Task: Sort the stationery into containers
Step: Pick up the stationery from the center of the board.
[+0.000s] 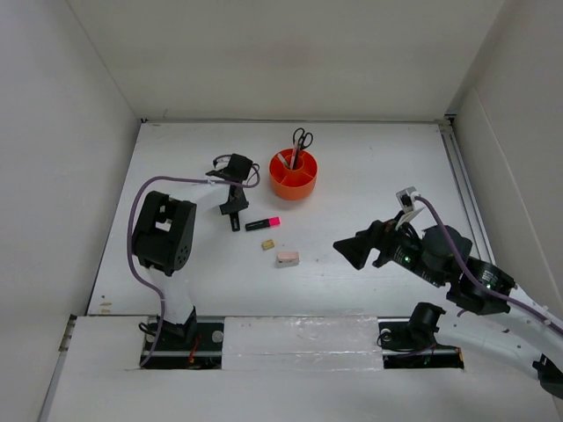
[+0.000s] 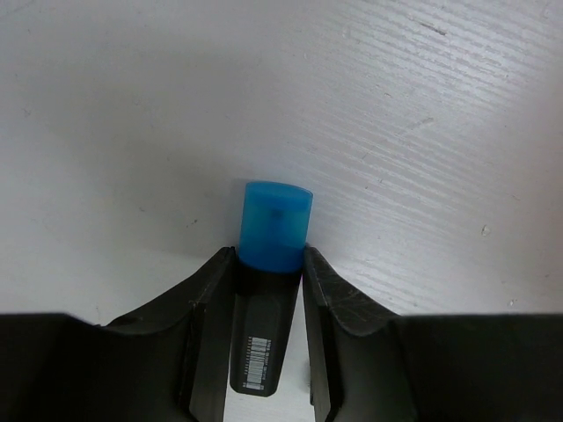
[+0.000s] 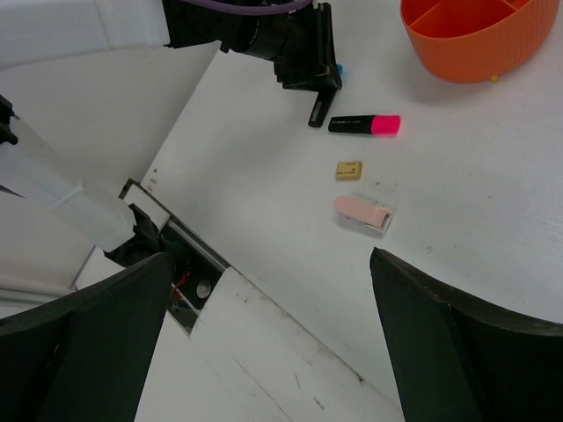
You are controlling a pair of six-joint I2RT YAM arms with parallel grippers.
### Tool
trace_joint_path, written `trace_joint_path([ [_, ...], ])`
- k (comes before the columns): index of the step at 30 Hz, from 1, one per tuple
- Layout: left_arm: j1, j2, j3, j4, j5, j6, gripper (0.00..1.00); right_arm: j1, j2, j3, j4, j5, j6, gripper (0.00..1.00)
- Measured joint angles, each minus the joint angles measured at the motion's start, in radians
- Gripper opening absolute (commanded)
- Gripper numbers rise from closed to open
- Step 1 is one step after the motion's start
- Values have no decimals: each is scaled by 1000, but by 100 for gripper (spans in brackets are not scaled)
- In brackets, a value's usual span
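While stooped, left gripper [image 2: 268, 257] pinches (highlighter [image 2: 275, 220]).

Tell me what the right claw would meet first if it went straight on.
Most likely nothing on the table; the pink eraser is the nearest thing ahead of the open right claw; the tan eraser lies beyond. The claw is high up, so it would pass over them.

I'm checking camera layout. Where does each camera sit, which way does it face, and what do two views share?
Top external: above and behind the arms, looking down on the table; shows the left end effector and right end effector.
Left wrist: on the left wrist, looking along its fingers, flanking the blue-capped highlighter.
Right wrist: above the table, looking down and leftward between its open fingers; the left arm shows.
Shared: top external and right wrist both show the pink-capped highlighter, tan eraser, pinkish eraser and orange organiser.
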Motion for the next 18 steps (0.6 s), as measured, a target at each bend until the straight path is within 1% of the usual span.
trace_joint_path([
  [4,3,2,4,-4,3,0,0,0,-6,-1,-1,0,-4,99],
  [11,21,2,8,-13,-26,-24,0,0,-6,-1,-1,0,-7,99],
  [14,4,8,39,-77,-110,-43,0,0,-6,-1,-2,0,-7,99],
  [16,-11,9,85,-135,-170,-56,0,0,-8,-2,-4,5,-7,99],
  [18,-22,-5,140,-154,-210,-63,0,0,-10,-2,-5,10,-6,99],
])
